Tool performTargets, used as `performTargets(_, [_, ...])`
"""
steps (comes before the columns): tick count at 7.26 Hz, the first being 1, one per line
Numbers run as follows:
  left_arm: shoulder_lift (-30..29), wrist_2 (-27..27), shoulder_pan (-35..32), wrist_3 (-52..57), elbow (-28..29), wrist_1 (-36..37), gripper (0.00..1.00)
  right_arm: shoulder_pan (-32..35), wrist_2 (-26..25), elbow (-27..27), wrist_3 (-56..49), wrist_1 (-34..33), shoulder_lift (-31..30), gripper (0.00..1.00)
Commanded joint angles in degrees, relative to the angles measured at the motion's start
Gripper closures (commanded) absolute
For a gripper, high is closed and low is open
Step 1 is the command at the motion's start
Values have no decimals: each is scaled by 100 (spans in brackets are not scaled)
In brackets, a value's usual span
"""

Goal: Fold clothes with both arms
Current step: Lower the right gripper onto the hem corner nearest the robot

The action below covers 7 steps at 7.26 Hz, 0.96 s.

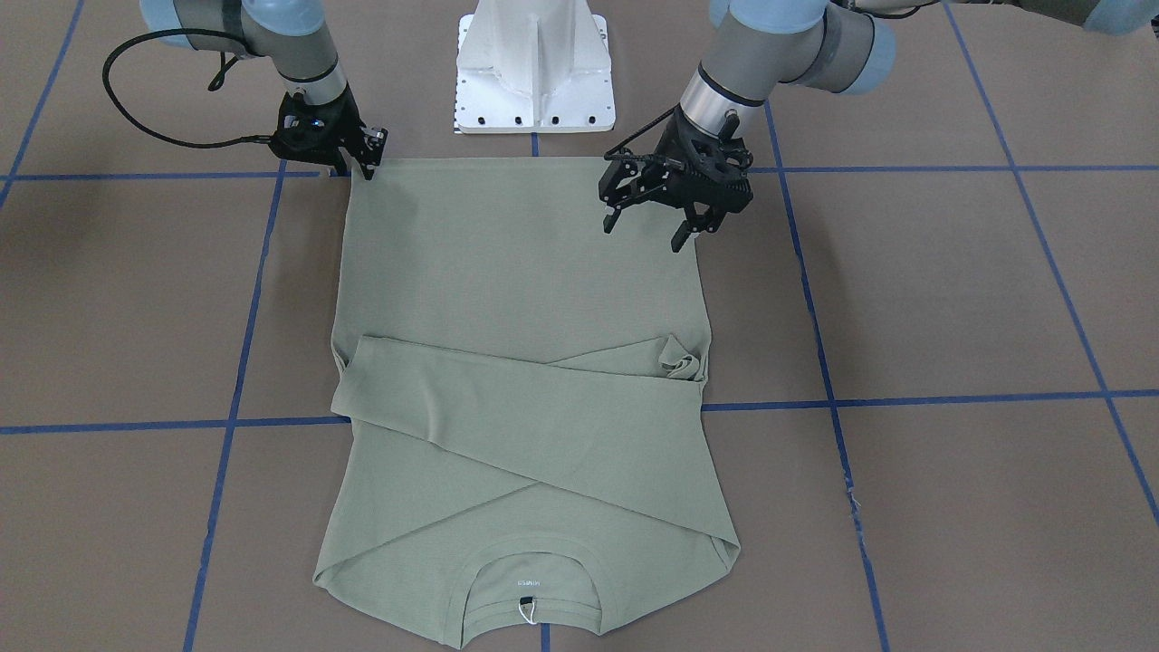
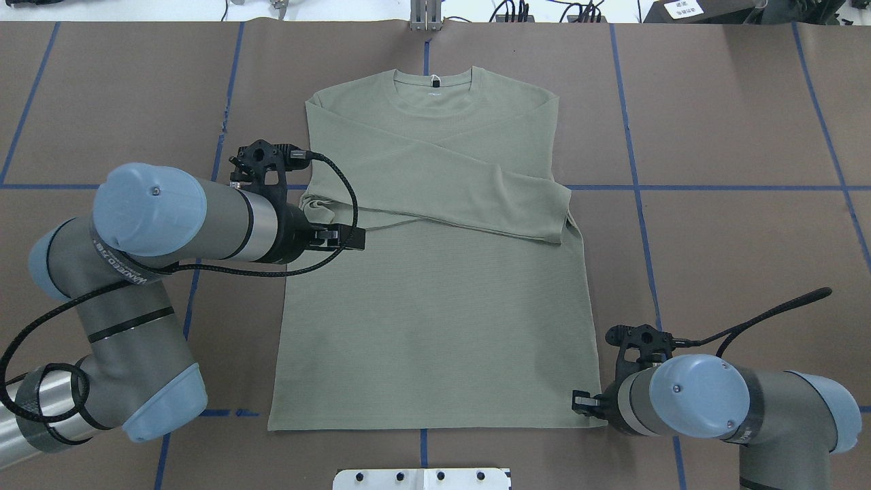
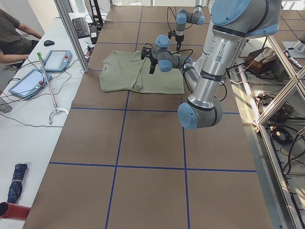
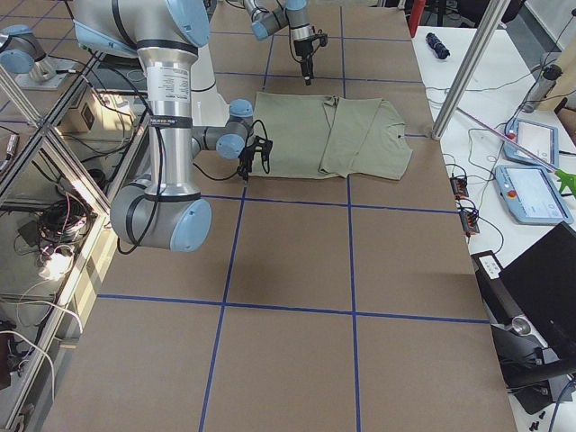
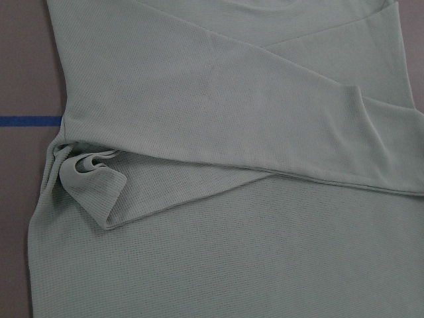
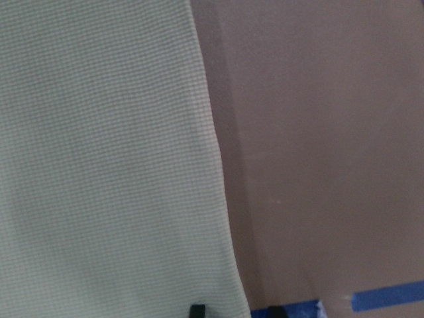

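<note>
The left arm (image 2: 224, 228) and right arm (image 2: 782, 401) are grey-and-silver tubes with light-blue joint caps (one small screw centred on each), black looping cables, and white lettering on black bands.

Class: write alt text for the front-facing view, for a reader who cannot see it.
A sage-green shirt lies flat on a brown table, sleeves crossed. The right gripper meets one hem corner; the open left gripper is near the other.

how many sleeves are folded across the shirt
2. One sleeve lies on top, slanting across the shirt to its edge on the robot's right. The other sleeve runs beneath it, its cuff bunched at the edge on the robot's left.
</note>
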Motion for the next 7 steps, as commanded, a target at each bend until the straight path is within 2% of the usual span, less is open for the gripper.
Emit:
performTargets(1, [0, 0, 0, 3, 4, 0, 0, -21, -18, 45, 7, 2, -1, 100])
performTargets(5, [78, 0, 44, -232, -40, 0, 0, 23, -36, 378, 16, -33, -19, 100])
performTargets(7, [315, 244, 980, -1311, -110, 61, 0, 294, -27, 458, 7, -42, -36, 100])
